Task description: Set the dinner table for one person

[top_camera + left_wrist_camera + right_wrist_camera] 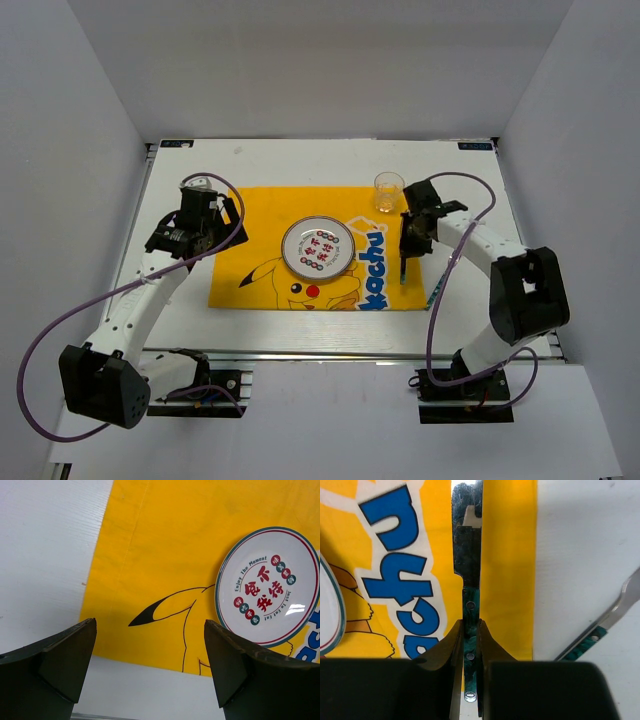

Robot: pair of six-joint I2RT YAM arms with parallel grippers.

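Presently, items listed left to right.

Left claw (pixel 150 645): mine, released, fingers wide with nothing between them. It hangs over the left part of the mat (pixel 165 555). I judge it idle for this step.

Table (pixel 280 165): white and flat, with the mat across its middle.

Plate (pixel 317 248): at the mat's centre, printed face up, bare.

Right claw (pixel 470 626): mine, clenched on the knife (pixel 467 565) by its green riveted handle, blade pointing away from my wrist. The knife runs along the mat's yellow right band, between the blue lettering and the mat's right edge, apart from the plate.

Step in hand, as I judge it: laying the knife beside the plate. Done well:
- Hold the knife parallel to the mat's edge, inside the yellow band.
- Lower it until its whole length rests flat, and only then release.
- Rise straight up, so my fingers neither drag the handle nor ruck the cloth.
- Give a wide berth to the glass (pixel 389 192), just beyond the claw near the mat's far right corner.

Second utensil (pixel 592 632): green handle, steel neck, lying slantwise on bare table right of the mat.

Not determined:
- Whether the knife touches the cloth or hangs above it.
- Which way its cutting edge faces.
- Whether the second utensil is a fork or a spoon, since the frame cuts off its head.
- Where that utensil's head lies in the top view, which my right arm seems to cover.
- Whether the glass holds anything.
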